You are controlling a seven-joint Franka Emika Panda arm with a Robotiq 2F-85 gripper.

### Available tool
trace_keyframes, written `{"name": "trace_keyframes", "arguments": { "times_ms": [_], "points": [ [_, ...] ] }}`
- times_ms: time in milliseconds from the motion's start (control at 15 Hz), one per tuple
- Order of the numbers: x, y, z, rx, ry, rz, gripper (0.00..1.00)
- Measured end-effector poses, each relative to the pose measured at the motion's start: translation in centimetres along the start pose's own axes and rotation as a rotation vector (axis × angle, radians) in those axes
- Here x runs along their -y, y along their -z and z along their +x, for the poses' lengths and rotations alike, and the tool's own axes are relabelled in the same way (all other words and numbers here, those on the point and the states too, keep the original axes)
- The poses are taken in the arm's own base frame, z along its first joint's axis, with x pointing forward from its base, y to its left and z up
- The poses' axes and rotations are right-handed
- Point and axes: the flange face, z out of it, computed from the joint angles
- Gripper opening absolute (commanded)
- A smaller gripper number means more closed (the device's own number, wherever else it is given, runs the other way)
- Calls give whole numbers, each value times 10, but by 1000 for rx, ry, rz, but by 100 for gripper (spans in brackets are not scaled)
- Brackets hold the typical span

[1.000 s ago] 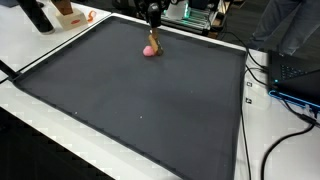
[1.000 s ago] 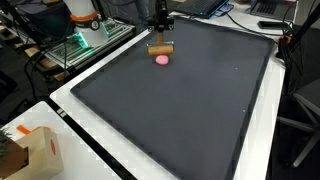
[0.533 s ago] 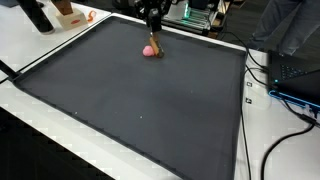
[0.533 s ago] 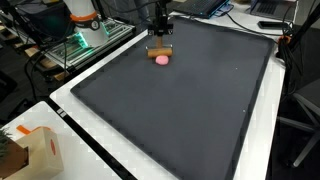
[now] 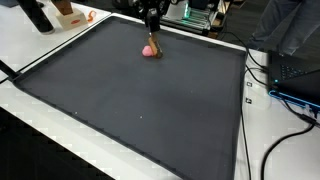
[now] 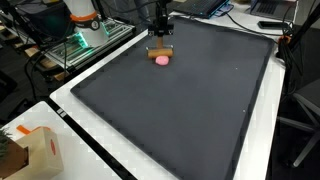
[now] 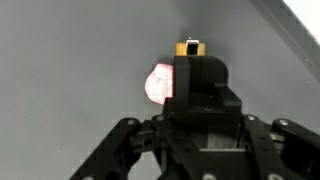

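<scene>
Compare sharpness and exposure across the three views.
Wrist view: soft throughout, the pincer a blurred dark mass, the pink lump blown out to a glow. In both exterior views: sharper, evenly lit, the dark mat showing no glare.

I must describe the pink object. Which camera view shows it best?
An exterior view: the pink object lies whole, unhidden. In an exterior view the object looks smaller; in the wrist view the gripper covers part of it.

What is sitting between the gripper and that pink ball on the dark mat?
A small brown roller, right under the gripper and beside the pink ball, as seen in an exterior view.
</scene>
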Motion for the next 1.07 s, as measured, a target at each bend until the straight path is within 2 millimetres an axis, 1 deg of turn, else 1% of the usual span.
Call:
{"name": "trace_keyframes", "arguments": {
  "times_ms": [267,733,1067],
  "points": [
    [-6,2,-1,-5,-20,-5,24],
    [-16,2,8,-5,-48,-7,24],
    [-21,2,10,-5,-69,-11,24]
  ]
}}
